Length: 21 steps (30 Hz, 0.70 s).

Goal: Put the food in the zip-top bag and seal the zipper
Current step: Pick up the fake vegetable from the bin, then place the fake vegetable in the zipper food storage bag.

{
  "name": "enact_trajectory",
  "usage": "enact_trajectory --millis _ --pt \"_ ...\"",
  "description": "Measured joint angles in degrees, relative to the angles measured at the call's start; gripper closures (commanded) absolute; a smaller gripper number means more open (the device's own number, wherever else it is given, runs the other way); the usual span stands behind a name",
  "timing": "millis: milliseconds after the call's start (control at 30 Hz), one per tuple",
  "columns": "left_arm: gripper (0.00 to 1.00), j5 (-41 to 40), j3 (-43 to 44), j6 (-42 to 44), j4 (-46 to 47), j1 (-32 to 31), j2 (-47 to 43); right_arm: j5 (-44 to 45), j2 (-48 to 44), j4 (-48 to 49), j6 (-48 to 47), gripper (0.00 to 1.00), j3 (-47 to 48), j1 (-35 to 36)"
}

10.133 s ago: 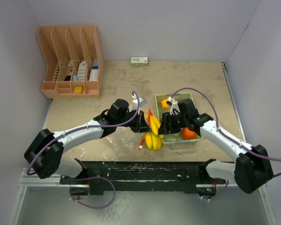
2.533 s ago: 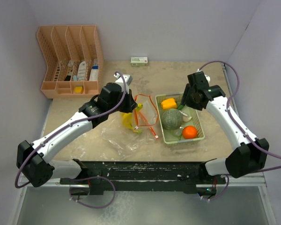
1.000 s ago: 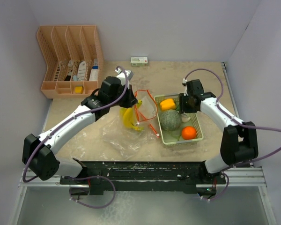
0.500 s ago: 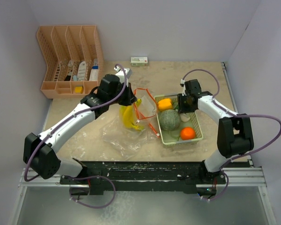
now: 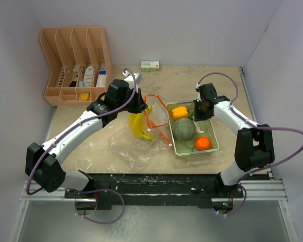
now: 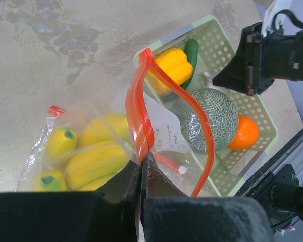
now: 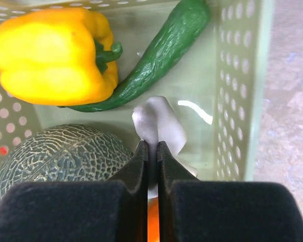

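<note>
The clear zip-top bag [image 5: 131,148] lies left of the basket with the banana bunch [image 5: 138,126] inside it [image 6: 91,156]. My left gripper [image 5: 140,106] is shut on the bag's red-orange zipper [image 6: 141,116] and holds the mouth up and open; the white slider [image 6: 182,170] hangs at the strip's end. The bell pepper [image 7: 50,55], melon [image 7: 55,151] and orange fruit [image 5: 203,143] lie in the pale green basket [image 5: 214,136]. My right gripper [image 7: 152,146] hovers shut on a white garlic-like piece over the basket's far end, between pepper and melon.
A green chilli [image 7: 161,55] also lies in the basket. The peach organiser [image 5: 76,65] stands at the back left. A small box [image 5: 150,65] sits by the back wall.
The banana bunch went from the grippers into the bag. My left gripper lifted the bag's mouth. My right arm swung back over the basket's far end.
</note>
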Motion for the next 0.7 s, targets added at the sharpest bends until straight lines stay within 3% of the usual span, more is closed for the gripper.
enact_trajectory --millis 367,567,700 --pt "1.00 0.22 0.00 -0.74 0.02 0.22 0.00 -0.28 -12.66 -5.66 3.87 1.00 10.32 -0.09" --pt "1.00 1.05 0.00 -1.38 0.28 0.33 -0.02 -12.22 -17.18 -1.40 8.83 1.00 15.37 0.11" --pt "1.00 1.46 -0.02 -1.64 0.35 0.33 -0.02 -18.36 -17.53 4.44 14.16 1.00 15.61 3.87"
